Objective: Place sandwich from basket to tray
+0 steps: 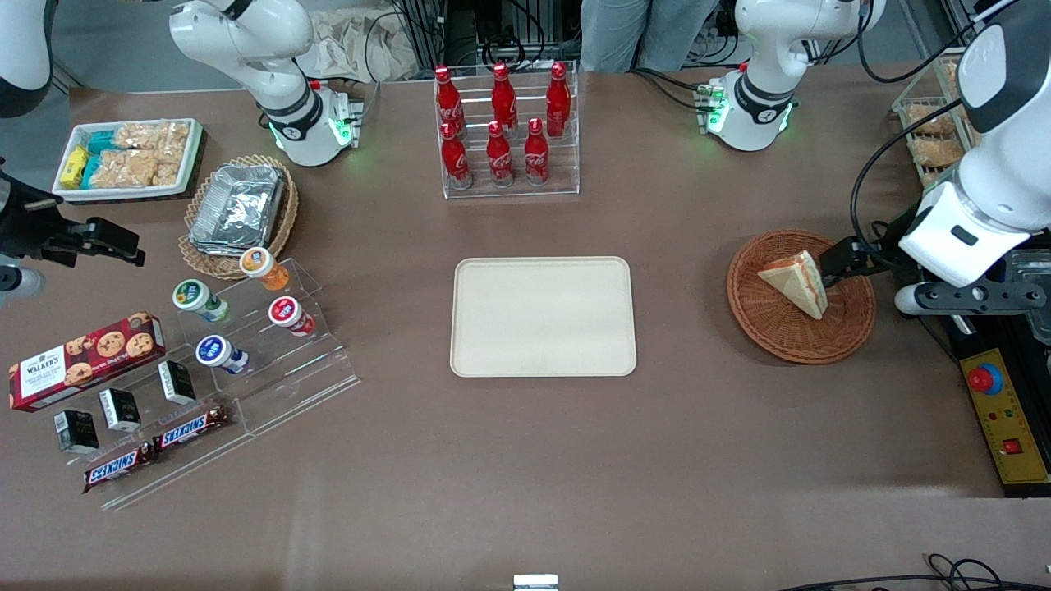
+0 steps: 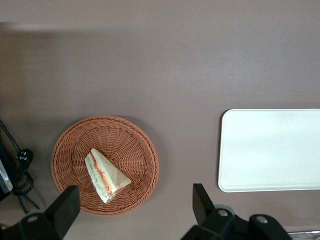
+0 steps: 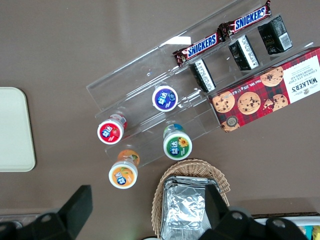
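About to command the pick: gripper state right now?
Gripper: open, holding nothing, jaws spread wide, above the basket; the sandwich lies untouched in it.

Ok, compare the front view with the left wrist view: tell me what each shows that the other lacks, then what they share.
Only the front view shows the rack of red cola bottles, the Walkers cookie box, the Snickers bars and the foil containers.

Only the left wrist view shows the claw wide open from close up, hovering above the table beside the basket.

Both show the sandwich lying in the basket and the bare cream tray.
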Motion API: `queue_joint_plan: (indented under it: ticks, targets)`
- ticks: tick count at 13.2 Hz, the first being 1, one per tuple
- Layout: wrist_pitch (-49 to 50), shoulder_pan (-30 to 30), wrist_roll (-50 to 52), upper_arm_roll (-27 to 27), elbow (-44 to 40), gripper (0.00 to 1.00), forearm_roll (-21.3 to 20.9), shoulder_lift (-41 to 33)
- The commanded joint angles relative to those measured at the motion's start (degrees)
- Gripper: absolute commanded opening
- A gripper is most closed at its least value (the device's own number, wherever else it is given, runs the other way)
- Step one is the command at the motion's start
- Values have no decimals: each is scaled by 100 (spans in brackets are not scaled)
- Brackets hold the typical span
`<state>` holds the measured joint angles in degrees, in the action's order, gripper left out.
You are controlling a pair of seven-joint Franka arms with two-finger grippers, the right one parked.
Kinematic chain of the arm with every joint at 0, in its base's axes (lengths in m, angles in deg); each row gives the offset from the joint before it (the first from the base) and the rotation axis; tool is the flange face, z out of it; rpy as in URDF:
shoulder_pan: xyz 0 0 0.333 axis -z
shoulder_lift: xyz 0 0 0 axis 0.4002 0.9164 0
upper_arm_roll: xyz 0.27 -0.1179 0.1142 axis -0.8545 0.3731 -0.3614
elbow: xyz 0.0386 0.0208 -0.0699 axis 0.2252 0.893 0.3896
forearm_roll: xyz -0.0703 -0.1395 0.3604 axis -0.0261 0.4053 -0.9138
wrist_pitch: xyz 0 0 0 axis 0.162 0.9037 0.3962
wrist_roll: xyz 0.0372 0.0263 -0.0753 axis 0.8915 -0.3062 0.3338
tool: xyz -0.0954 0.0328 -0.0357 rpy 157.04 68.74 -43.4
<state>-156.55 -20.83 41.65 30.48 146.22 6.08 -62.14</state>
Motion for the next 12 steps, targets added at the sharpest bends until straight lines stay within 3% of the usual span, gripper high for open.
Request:
queue_joint_plan:
  ticks: [1, 12]
  targets:
    - [-33, -48, -87, 28, -96, 100, 85, 10]
    - [45, -250, -202, 28, -78, 100, 86, 62]
